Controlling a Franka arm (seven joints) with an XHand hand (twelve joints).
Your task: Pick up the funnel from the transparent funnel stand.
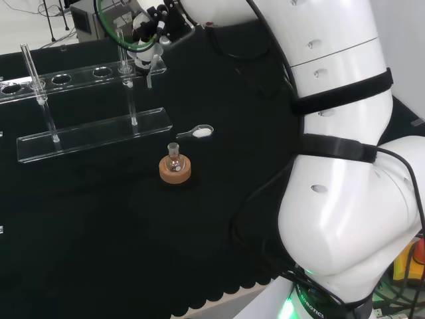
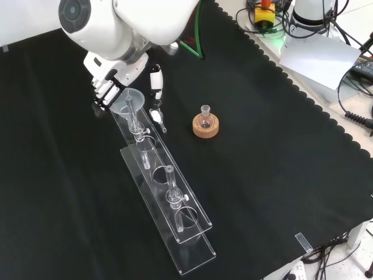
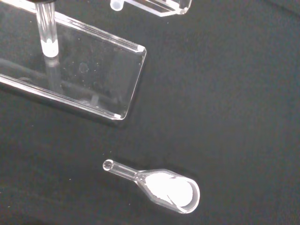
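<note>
A clear funnel (image 2: 126,99) sits at the end of the transparent stand (image 2: 175,224), in the upper plate beyond the last rod. Its stem (image 1: 150,80) hangs under the plate, and the stem's tip (image 3: 116,4) shows in the wrist view. The hand (image 2: 107,81) hovers at that end of the stand, also seen in the head view (image 1: 149,33). Its fingers (image 2: 102,93) lie against one side of the funnel's rim. The thumb (image 2: 156,83) points down on the other side, a small gap away. I cannot see any curl closing round the funnel.
A glass scoop with white powder (image 3: 169,189) lies on the cloth beside the stand's base (image 3: 93,82). A small round flask on a cork ring (image 2: 205,124) stands a little farther out. Two upright rods (image 2: 170,186) rise from the stand. The cloth's scalloped edge (image 2: 326,116) lies beyond.
</note>
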